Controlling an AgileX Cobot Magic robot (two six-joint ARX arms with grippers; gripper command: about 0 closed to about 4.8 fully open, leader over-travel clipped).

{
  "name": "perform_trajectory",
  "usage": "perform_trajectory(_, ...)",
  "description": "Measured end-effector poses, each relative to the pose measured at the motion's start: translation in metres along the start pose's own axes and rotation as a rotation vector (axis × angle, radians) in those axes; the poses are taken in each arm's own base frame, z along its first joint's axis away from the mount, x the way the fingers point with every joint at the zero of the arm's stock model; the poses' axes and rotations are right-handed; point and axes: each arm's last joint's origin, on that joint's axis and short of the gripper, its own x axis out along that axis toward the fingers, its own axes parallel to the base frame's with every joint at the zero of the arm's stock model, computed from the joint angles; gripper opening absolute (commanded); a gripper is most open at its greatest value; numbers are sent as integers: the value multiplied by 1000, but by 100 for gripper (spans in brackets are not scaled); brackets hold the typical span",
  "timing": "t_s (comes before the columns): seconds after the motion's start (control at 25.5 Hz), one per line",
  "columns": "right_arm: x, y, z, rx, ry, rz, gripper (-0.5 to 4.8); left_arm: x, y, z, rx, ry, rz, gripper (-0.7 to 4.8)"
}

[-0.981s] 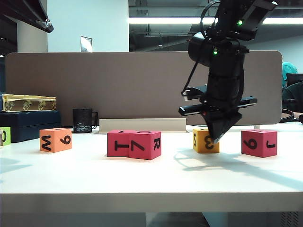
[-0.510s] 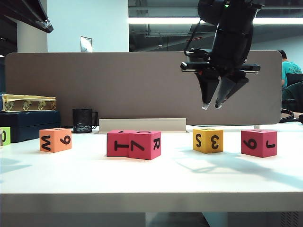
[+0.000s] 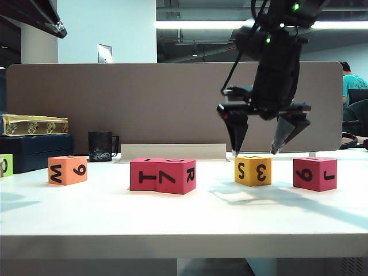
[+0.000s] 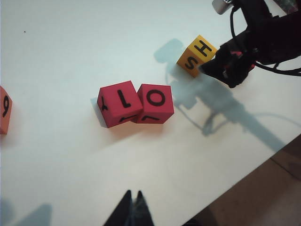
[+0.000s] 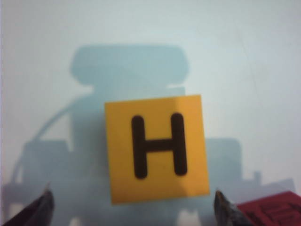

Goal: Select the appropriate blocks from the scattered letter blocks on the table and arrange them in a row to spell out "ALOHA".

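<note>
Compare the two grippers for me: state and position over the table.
The right gripper has its jaws spread wide; the left gripper is shut, fingertips together.

The right gripper hangs just above the yellow block, a finger past either side; the left gripper has no block between its fingers, and the two pink blocks lie well ahead of it.

Both point down at the white table, and neither holds anything.

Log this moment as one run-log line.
right gripper: open, above yellow H block | left gripper: shut, raised above table | pink L and O blocks: touching
</note>
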Motion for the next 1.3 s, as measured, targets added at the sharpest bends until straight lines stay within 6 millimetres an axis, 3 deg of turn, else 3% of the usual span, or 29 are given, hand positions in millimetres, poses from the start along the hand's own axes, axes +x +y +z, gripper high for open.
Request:
perform_trajectory(0.51, 23, 0, 3, -3, -34, -33, 426, 0, 0, -4, -17, 37, -1, -6)
perform_trajectory(0.55, 24, -1, 3, -2, -35, -34, 409, 0, 0, -4, -17, 37, -1, -6)
perform_trajectory(0.67, 25, -4, 4, 3, -38, -38, 279, 0, 0, -4, -17, 37, 0, -6)
perform_trajectory(1.02, 27, -7, 3, 6, -33, -43, 277, 0, 0, -4, -17, 37, -1, -6)
perform_trajectory(1.3, 24, -4, 0, 11, 11, 68, 277, 0, 0, -4, -17, 37, 0, -6)
